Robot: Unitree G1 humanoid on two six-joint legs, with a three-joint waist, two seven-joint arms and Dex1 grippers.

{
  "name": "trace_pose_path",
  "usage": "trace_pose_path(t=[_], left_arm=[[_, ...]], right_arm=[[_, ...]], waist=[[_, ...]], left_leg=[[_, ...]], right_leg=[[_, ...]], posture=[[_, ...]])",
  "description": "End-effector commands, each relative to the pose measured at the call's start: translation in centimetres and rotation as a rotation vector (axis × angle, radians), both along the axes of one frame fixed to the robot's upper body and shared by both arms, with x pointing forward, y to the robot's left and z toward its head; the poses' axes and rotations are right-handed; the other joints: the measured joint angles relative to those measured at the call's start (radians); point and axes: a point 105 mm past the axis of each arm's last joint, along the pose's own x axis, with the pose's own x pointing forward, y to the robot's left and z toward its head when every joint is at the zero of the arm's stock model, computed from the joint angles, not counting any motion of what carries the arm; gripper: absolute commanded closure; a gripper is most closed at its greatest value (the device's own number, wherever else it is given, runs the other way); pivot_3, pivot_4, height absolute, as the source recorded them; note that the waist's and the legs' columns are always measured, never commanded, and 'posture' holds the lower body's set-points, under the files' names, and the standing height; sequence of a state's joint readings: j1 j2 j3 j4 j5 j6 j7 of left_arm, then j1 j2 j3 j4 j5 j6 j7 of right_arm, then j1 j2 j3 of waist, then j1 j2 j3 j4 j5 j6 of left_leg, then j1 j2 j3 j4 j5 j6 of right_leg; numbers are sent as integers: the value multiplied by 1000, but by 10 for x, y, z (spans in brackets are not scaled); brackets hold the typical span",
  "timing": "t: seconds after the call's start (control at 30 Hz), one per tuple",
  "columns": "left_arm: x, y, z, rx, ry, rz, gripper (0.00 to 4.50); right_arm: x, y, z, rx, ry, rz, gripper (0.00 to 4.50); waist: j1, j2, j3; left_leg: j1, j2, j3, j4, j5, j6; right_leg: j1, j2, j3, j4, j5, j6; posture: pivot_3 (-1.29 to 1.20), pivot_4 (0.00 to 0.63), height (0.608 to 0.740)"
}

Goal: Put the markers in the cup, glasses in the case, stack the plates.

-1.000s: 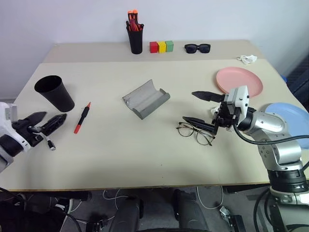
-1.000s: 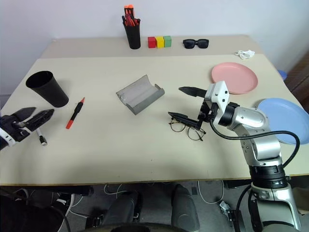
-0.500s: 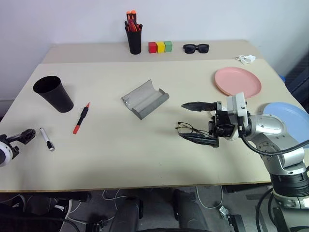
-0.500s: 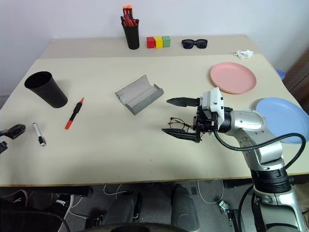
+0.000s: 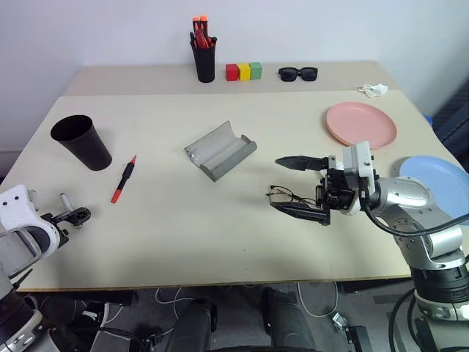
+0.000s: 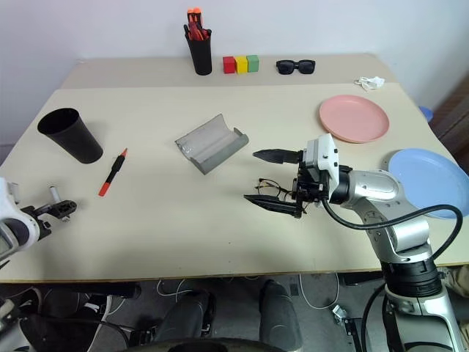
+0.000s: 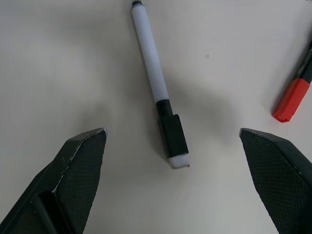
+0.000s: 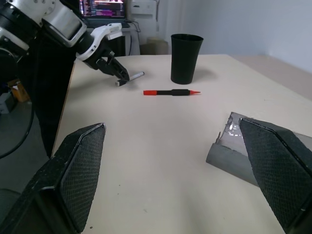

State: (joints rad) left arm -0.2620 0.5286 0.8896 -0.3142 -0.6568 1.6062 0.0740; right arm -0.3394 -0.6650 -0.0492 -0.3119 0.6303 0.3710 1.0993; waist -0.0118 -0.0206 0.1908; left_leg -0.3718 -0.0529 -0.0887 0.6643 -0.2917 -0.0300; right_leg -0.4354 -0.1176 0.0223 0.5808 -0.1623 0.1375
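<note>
My left pincer [image 7: 170, 185] spread wide, empty, right over white marker [image 7: 157, 87] near table's left edge. Marker lies between fingers, pointing away from me. My right pincer [image 5: 300, 187] spread above glasses [image 5: 287, 195].

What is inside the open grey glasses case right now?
Nothing that can be seen: the case lies open with its two hollow halves bare. The glasses lie on the table apart from it, beneath the open right claw. The rims hide part of the inside.
</note>
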Motion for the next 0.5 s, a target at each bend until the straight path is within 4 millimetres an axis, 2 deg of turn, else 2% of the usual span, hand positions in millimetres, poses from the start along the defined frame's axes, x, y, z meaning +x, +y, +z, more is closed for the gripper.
trace_pose_path(t=[0.03, 0.23, 0.33, 0.5], left_arm=[[3, 4, 7, 36, 0, 27, 20], [11, 4, 7, 42, -7, 11, 20], [9, -3, -5, 8, 33, 5, 779], [5, -8, -14, -7, 47, 7, 3190]], right_arm=[[-4, 0, 9, 2, -45, -3, 0], [-5, -2, 7, -12, -39, -21, 0], [-3, -3, 10, -9, -50, -35, 0], [-2, -6, 12, -13, -52, -55, 0]], waist=[[1, 0, 0], [-1, 0, 0], [-1, 0, 0], [3, 0, 0]], left_leg=[[0, 0, 0, 0, 0, 0], [0, 0, 0, 0, 0, 0], [0, 0, 0, 0, 0, 0], [0, 0, 0, 0, 0, 0]], right_leg=[[0, 0, 0, 0, 0, 0], [0, 0, 0, 0, 0, 0], [0, 0, 0, 0, 0, 0], [1, -1, 0, -1, 0, 0]], posture=[[0, 150, 740], [0, 150, 740], [0, 150, 740], [0, 150, 740]])
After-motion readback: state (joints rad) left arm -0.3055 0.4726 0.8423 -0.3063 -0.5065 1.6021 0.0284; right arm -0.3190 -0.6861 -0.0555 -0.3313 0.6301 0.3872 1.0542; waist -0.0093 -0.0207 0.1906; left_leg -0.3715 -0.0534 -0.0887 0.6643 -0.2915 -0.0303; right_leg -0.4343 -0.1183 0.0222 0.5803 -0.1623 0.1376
